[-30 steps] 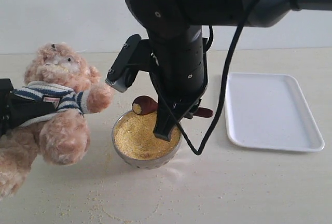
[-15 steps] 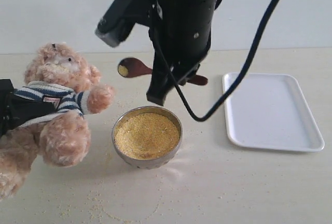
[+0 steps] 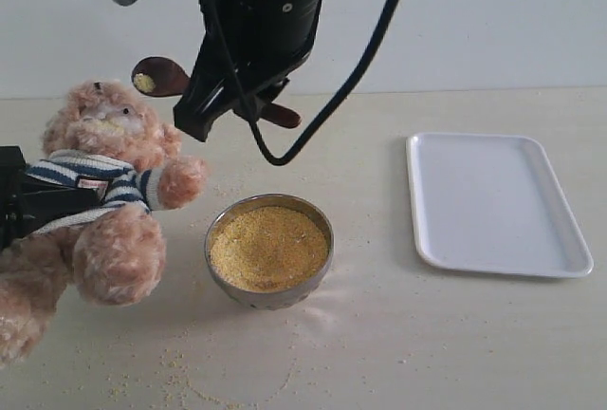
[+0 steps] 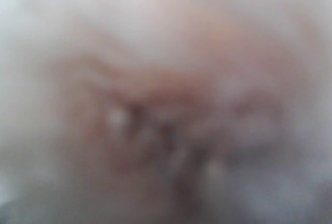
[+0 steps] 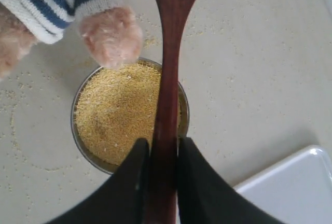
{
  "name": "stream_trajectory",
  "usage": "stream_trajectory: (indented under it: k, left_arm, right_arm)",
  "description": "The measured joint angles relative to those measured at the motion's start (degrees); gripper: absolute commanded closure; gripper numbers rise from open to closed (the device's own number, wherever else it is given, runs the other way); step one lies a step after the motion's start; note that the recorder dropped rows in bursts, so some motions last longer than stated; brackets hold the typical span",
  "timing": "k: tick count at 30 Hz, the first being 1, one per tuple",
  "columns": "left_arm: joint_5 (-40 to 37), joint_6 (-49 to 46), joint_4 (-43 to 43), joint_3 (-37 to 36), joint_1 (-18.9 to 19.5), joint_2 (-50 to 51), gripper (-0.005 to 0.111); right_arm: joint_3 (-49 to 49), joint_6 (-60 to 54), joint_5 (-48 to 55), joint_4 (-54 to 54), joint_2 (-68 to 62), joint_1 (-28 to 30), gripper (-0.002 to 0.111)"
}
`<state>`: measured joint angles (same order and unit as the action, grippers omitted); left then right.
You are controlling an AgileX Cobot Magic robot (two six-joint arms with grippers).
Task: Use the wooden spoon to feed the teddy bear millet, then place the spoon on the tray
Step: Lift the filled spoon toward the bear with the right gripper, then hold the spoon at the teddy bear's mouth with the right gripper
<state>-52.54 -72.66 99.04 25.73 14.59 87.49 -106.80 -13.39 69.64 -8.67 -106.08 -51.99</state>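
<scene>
Exterior front-on, right wrist overhead, sharing bowl [image 3: 270, 297]

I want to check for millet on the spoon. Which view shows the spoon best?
The exterior view: the spoon shows its whole bowl, with some millet in it, near the bear. The right wrist view shows the handle, clamped in the right gripper, and only the near end of the spoon's bowl. The left wrist view is blur.

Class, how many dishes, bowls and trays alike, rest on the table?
2. The round metal bowl of yellow millet sits beside the fluffy light-brown teddy bear; the flat white rectangular plastic tray lies apart, on the right of the exterior view. None seems hidden.
</scene>
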Motion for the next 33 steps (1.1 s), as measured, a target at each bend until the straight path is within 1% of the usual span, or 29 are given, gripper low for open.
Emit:
stream_trajectory:
  k: [11,18,21,27,33]
  left_arm:
    - [-0.7,0.0,0.0,0.0,0.0,0.0,0.102]
    - [-1.7,0.0,0.0,0.0,0.0,0.0,0.102]
    - [-2.2,0.0,0.0,0.0,0.0,0.0,0.102]
    - [-3.0,0.0,0.0,0.0,0.0,0.0,0.102]
    - [-3.0,0.0,0.0,0.0,0.0,0.0,0.102]
  right_arm:
    - [-0.4,-4.2,-6.3,4.8,-1.5,0.0,0.109]
    - [-0.4,-7.6,-9.9,4.3,-2.2,-1.2,0.109]
    - [-0.4,-8.3,-10.5,0.1,-3.7,-2.6,0.109]
    - [-0.4,-5.7,-9.6,-14.1,-6.2,-5.5,0.109]
    - [-0.4,-4.3,-10.0,-18.6,-6.5,-5.7,0.109]
